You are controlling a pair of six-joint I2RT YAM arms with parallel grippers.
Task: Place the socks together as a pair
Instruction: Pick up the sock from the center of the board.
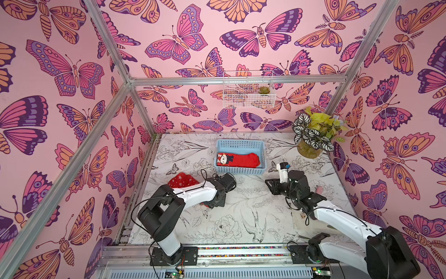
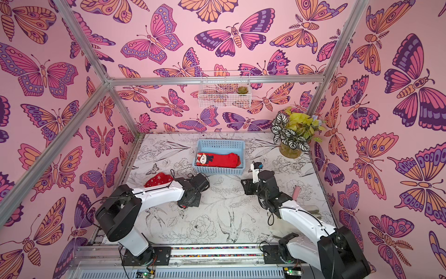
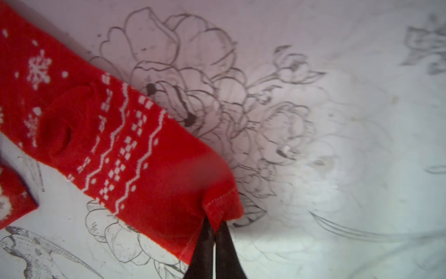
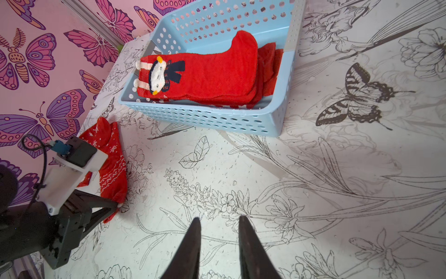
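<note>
Mostly hidden beneath the left arm from above, cut off in the left wrist view: snowflake sock. Buried under the basket's top sock: lower socks. Unidentifiable, near the table's right edge: pink thing.

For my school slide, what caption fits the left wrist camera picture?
The left gripper pinches the stitched edge of a red snowflake sock lying on the flower-printed table.

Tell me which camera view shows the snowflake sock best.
The left wrist view: the snowflake sock covers the left part of the frame, pattern sharp, with the left pincer shut on its edge. In both top views it is a small red patch beyond the left arm; the right wrist view shows it partly behind that arm.
</note>
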